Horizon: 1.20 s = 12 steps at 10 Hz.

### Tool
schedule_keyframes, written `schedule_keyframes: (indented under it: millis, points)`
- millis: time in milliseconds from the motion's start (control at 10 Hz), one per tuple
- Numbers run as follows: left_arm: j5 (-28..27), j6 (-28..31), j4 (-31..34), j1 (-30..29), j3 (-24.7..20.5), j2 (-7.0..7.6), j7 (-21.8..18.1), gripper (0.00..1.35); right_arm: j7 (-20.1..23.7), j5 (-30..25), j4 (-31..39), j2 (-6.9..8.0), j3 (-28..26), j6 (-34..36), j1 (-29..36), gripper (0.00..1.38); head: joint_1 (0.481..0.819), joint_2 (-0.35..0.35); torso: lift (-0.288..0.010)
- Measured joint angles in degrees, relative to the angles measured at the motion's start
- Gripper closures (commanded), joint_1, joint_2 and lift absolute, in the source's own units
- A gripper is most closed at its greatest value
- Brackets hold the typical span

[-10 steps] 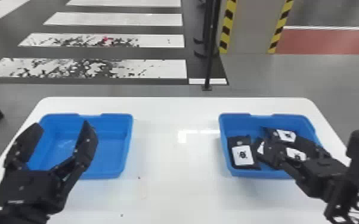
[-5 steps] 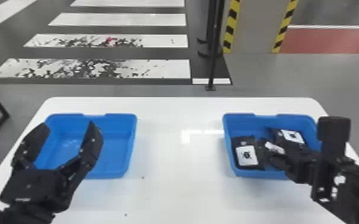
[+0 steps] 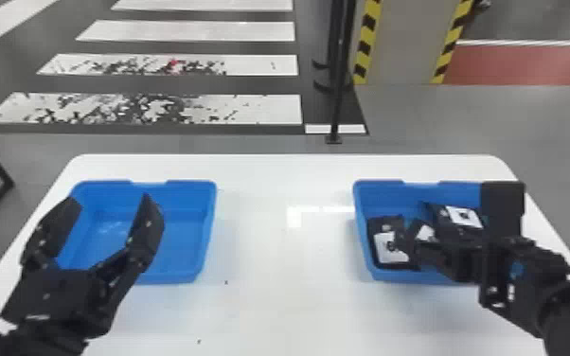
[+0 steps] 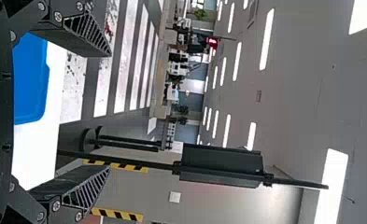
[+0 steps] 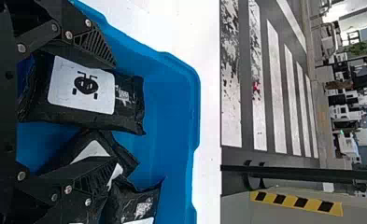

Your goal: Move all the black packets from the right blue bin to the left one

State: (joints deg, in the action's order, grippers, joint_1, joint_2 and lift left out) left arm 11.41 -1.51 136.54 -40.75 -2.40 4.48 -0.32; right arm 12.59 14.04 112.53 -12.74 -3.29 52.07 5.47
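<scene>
My left gripper [image 3: 105,227] is held open over the near left part of the left blue bin [image 3: 206,232], whose bare floor shows. In the left wrist view, the left gripper [image 4: 109,111] has nothing between its fingers. The right gripper [image 3: 454,222] is over the right blue bin [image 3: 363,232]. There, a black packet with a white label [image 3: 392,247] lies at the left side and another packet [image 3: 463,217] farther back. The right wrist view shows the right gripper [image 5: 107,112] open, with one packet [image 5: 130,100] lying beneath the gap and other packets [image 5: 134,205] near one finger.
A white table [image 3: 274,265] carries both bins, with a wide stretch of tabletop between them. Behind it stands a black pole [image 3: 338,94] on the floor, near a pillar with yellow and black stripes [image 3: 367,42].
The right gripper has moved left over the right bin, and its raised finger now covers the bin's far right part. The left gripper keeps nearly the same pose; the head view has shifted slightly.
</scene>
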Motion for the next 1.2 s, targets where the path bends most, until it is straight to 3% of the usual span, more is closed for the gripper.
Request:
schedule_keyframes:
  millis: [600, 1000, 1200]
  points:
    - [0.13, -0.04, -0.99, 0.53, -0.08, 0.0, -0.73, 0.19, 1.46, 3.03, -6.25, -0.91, 3.55, 0.41, -3.16, 0.46, 0.695, 0.037, -0.14]
    - [0.24, -0.18, -1.15, 0.55, -0.23, 0.0, -0.9, 0.19, 1.44, 0.39, -4.79, -0.98, 3.74, 4.74, -2.47, 0.47, 0.695, 0.03, -0.14]
    - [0.24, -0.26, -1.28, 0.63, -0.23, 0.0, -0.91, 0.19, 1.15, 0.06, -5.46, -0.98, 3.82, 4.82, -3.2, 0.55, 0.695, 0.026, -0.14]
